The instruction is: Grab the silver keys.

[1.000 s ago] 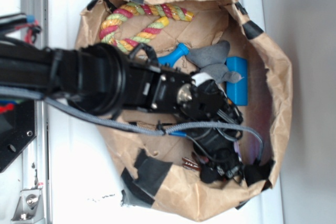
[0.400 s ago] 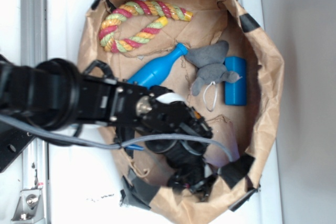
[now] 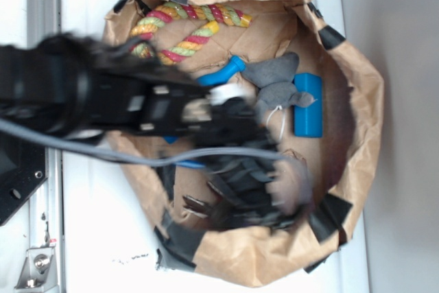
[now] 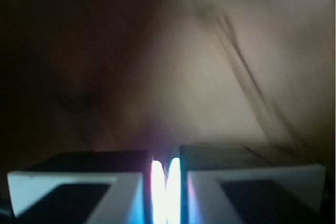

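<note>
The silver keys cannot be made out in the brown paper bag. My arm is smeared by motion. My gripper reaches down into the lower part of the bag, its fingers pointing left; whether it touches the keys is hidden by blur. In the wrist view the gripper has its two white-edged fingers almost together. Only a thin bright white strip shows between them, over blurred brown paper. The keys themselves do not show there.
In the bag also lie a coloured rope toy at the top, a blue bottle partly under my arm, a grey stuffed toy and a blue cylinder. Black tape patches line the rim. A grey cable trails from the arm.
My arm has swung up and left inside the bag and is now motion-blurred. The bag has shifted shape, and my gripper's fingers show again at the lower left.
</note>
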Action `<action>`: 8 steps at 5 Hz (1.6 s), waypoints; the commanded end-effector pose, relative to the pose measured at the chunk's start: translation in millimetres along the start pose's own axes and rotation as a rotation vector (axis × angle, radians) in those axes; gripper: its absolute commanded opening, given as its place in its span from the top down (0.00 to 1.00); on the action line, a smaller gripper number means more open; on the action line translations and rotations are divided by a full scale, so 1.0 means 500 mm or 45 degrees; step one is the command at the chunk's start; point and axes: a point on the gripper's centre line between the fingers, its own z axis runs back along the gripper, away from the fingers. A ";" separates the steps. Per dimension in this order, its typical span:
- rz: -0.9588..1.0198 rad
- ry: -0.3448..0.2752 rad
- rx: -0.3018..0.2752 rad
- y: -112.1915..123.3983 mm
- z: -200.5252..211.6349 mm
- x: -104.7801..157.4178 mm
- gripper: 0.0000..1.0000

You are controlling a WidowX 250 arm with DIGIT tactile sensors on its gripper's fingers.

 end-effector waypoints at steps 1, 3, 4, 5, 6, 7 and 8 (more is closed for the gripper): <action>0.096 -0.117 0.066 -0.050 0.134 0.075 1.00; 0.034 -0.350 0.305 -0.052 0.230 0.000 1.00; 0.145 -0.429 0.379 -0.048 0.232 0.045 1.00; 0.197 -0.464 0.463 -0.035 0.232 0.074 1.00; 0.168 -0.419 0.464 -0.030 0.235 0.068 1.00; 0.133 -0.334 0.415 -0.030 0.258 0.053 1.00; 0.079 -0.264 0.390 -0.020 0.280 0.049 1.00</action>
